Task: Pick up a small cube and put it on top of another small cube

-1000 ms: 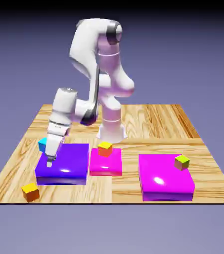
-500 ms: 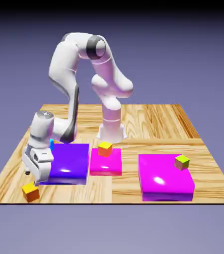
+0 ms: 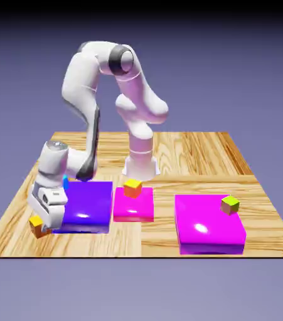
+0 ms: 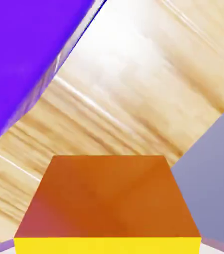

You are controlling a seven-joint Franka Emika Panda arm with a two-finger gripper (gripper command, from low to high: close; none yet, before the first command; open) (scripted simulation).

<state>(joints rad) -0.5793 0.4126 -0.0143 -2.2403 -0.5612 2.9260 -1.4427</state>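
Observation:
A small cube (image 3: 37,226) with a yellow top and orange sides hangs just above the table at the exterior view's left, by the front left corner of the purple block (image 3: 86,205). My gripper (image 3: 41,222) is shut on it, hand low and tilted. In the hand view this cube (image 4: 109,198) fills the lower half and hides the fingertips. Another small cube (image 3: 132,187) of the same colours rests on the small magenta block (image 3: 133,205), to the right of the purple block.
A large magenta block (image 3: 208,226) at the right carries a lime-green-topped cube (image 3: 229,204). A sliver of a cyan cube (image 3: 64,182) shows behind my hand. The table's left front edge (image 3: 5,241) is close to the gripper.
The arm swung down from over the purple block to the table's front left. The gripper has shut on the small cube and raised it slightly off the wood.

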